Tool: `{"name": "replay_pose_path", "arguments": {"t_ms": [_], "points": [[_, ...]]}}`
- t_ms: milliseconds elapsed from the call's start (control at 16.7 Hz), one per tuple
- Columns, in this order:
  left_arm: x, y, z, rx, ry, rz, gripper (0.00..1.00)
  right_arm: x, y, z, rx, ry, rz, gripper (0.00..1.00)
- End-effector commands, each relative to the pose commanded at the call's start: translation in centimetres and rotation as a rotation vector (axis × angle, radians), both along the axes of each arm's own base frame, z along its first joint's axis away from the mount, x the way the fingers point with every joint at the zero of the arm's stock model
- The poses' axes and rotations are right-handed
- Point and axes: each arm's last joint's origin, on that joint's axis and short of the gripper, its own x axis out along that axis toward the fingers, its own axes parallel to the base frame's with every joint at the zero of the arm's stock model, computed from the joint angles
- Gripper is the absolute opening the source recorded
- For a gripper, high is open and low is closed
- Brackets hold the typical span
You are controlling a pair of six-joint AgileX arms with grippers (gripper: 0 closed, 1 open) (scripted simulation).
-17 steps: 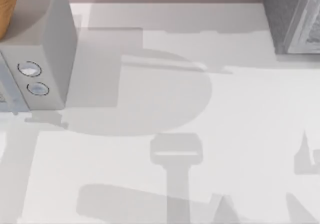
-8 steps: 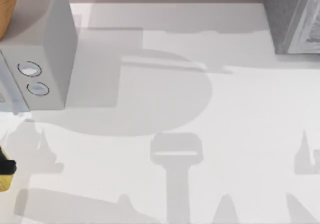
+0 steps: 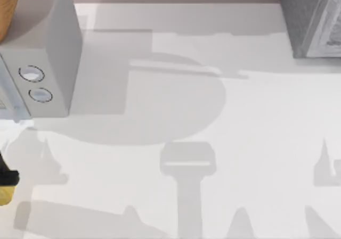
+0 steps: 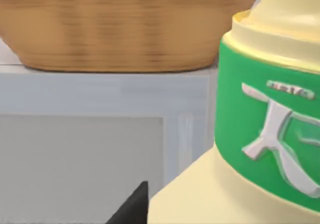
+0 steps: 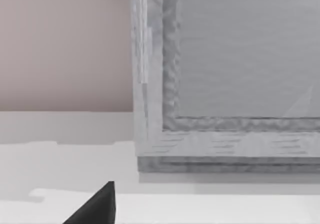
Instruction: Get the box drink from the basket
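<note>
Box drink close against left wrist camera: pale-yellow body, green label band, upright. In top view, a yellow sliver with a black part at table's left edge, near its front corner; apparently the left gripper with the drink, grip state: cannot tell. Basket, woven tan, resting on top of grey box; box with two round rings at table's left edge, toward rear. Speckled grey block at rear right corner. One dark fingertip of right gripper low before that block; grip cannot be told.
</note>
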Motion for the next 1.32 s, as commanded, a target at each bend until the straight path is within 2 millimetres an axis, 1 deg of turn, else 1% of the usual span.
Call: {"name": "replay_pose_path", "arguments": {"t_ms": [120, 300, 420, 540, 720, 900, 1020, 1140, 1320], "points": [[0.4, -0.3, 0.4, 0.005, 0.009, 0.014, 0.00, 0.0, 0.0, 0.0, 0.000, 0.000, 0.000, 1.00], [1.3, -1.3, 1.7, 0.019, 0.002, 0.043, 0.00, 0.0, 0.0, 0.0, 0.000, 0.000, 0.000, 1.00], [2.3, -2.4, 3.0, 0.028, -0.015, 0.068, 0.00, 0.0, 0.0, 0.0, 0.000, 0.000, 0.000, 1.00], [3.4, -3.9, 4.3, 0.032, -0.036, 0.095, 0.00, 0.0, 0.0, 0.0, 0.000, 0.000, 0.000, 1.00], [5.0, -7.2, 5.7, 0.027, -0.064, 0.141, 0.00, 0.0, 0.0, 0.0, 0.000, 0.000, 0.000, 1.00], [6.2, -11.3, 6.1, 0.012, -0.076, 0.187, 0.00, 0.0, 0.0, 0.0, 0.000, 0.000, 0.000, 1.00], [6.4, -14.2, 5.8, 0.003, -0.073, 0.215, 0.00, 0.0, 0.0, 0.0, 0.000, 0.000, 0.000, 1.00], [6.2, -16.9, 5.1, -0.002, -0.064, 0.239, 0.00, 0.0, 0.0, 0.0, 0.000, 0.000, 0.000, 1.00], [5.5, -20.0, 3.6, 0.000, -0.046, 0.267, 0.00, 0.0, 0.0, 0.0, 0.000, 0.000, 0.000, 1.00]]}}
